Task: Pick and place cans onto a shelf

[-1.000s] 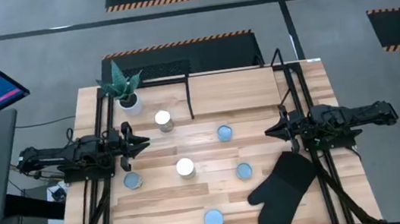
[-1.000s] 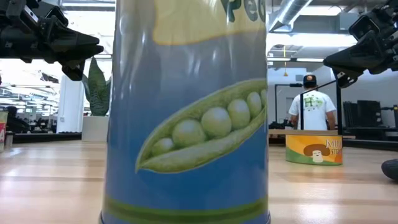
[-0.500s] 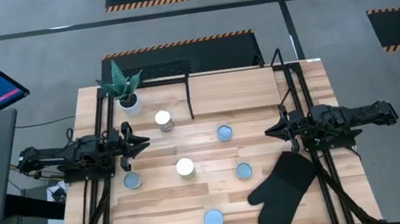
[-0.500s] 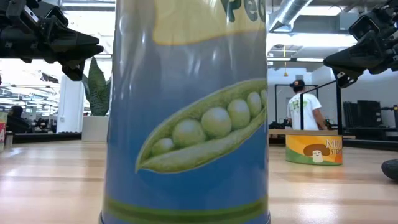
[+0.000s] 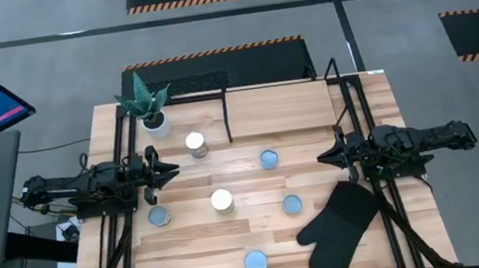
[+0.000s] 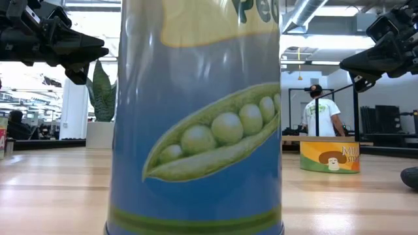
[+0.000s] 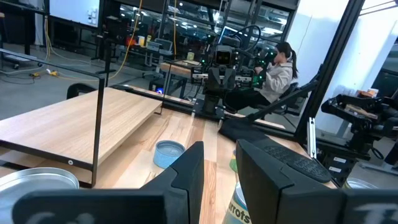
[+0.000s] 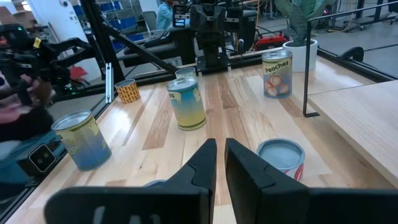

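The table (image 5: 309,107) carries the shelf (image 5: 215,87) at twelve o'clock, bare. All seven cans (image 5: 222,200) stand scattered over the tabletop, so nothing is placed yet. Left gripper (image 5: 163,170) at nine and right gripper (image 5: 326,156) at three hover slightly parted, holding nothing.

The surface (image 5: 309,107) is pale wood in lengthwise planks. Most cans have pale blue tops, as the can (image 5: 255,262) at the near edge; two, one being the can (image 5: 221,199) in the middle, have shiny white tops. The pea can (image 6: 199,117) has a blue label with a green pod and yellow band. The mushroom can (image 6: 330,156) is orange-yellow. The oven mitt (image 5: 338,230) is black. The plant (image 5: 142,100) is green in a white pot. The shelf (image 5: 215,82) has black bars.
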{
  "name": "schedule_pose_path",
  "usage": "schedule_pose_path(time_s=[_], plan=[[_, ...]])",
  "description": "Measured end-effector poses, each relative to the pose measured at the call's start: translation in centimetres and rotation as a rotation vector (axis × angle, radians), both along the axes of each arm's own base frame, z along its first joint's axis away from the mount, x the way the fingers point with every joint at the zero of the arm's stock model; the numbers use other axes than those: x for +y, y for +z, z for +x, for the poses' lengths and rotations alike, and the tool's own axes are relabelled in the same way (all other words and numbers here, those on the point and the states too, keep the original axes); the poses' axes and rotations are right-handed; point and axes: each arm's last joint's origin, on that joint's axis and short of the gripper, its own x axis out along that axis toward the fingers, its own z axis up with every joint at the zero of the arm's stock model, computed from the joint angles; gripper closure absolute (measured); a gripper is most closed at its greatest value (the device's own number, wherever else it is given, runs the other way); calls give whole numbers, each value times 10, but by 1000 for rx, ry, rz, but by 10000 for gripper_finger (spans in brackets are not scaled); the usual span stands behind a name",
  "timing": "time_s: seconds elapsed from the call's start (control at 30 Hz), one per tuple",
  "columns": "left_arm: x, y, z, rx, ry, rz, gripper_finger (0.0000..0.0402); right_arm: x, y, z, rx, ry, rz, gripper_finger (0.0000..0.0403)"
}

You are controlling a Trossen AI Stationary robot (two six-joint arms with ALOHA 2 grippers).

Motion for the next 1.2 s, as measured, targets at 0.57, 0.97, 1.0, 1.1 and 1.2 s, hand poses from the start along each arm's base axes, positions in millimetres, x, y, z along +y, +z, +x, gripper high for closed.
schedule_pose_path(time_s=[0.57,0.97,1.0,1.1,1.2], plan=[[0,0,0,0,0,0,319,0,0,0,0,0,-1,344],[0,0,0,-2,6,0,319,0,2,1,-34,8,-122,344],[0,0,0,-1,5,0,319,0,3,1,-48,4,-78,344],[0,0,0,-1,1,-1,319,0,13,1,-144,-6,58,344],[0,0,0,-3,1,-25,319,0,18,1,-199,-9,91,344]])
